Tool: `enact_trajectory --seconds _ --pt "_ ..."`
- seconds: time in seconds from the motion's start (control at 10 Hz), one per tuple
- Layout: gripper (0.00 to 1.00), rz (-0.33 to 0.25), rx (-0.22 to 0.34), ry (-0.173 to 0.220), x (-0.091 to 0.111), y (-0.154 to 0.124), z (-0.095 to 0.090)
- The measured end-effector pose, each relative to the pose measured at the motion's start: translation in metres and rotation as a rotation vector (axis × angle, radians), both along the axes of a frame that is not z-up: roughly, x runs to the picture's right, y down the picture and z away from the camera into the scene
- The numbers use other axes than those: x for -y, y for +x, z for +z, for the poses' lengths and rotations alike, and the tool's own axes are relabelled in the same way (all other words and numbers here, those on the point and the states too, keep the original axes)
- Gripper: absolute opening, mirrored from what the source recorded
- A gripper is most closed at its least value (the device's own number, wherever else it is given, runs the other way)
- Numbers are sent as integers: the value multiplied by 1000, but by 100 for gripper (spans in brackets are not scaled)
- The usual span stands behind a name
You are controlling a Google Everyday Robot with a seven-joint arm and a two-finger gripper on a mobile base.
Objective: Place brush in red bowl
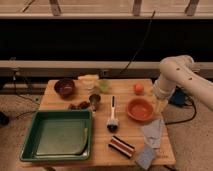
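The brush [112, 116] lies on the wooden table [125, 135], its white handle pointing away and its dark bristle head near the front. The red bowl [139, 109] sits just right of it, empty. My gripper [160, 102] hangs at the end of the white arm [172, 75] by the table's right edge, just right of and behind the bowl. It is well apart from the brush.
A green tray [30, 145] fills the front left. A dark maroon bowl [64, 87], a yellow item [88, 81], a green cup [104, 86], a metal cup [94, 101] and an orange fruit [138, 88] stand behind. A striped block [121, 146], a grey cloth [152, 131] and a blue sponge [145, 156] lie in front.
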State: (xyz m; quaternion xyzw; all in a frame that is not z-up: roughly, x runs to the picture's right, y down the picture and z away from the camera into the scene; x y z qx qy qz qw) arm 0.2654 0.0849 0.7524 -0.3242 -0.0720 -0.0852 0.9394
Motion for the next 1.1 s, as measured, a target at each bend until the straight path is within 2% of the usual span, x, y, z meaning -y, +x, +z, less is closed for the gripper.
enact_trajectory --seconds 0.1,0.3,0.4,0.6,0.8,1.1 --pt "65 -21 15 24 6 -3 0" --pt "65 -87 69 72 26 -27 14" --pt "65 -131 116 96 39 -53 30" --pt "65 -188 184 128 58 -78 58" --pt "65 -239 264 144 64 -102 86" --pt "65 -303 354 142 62 -130 122"
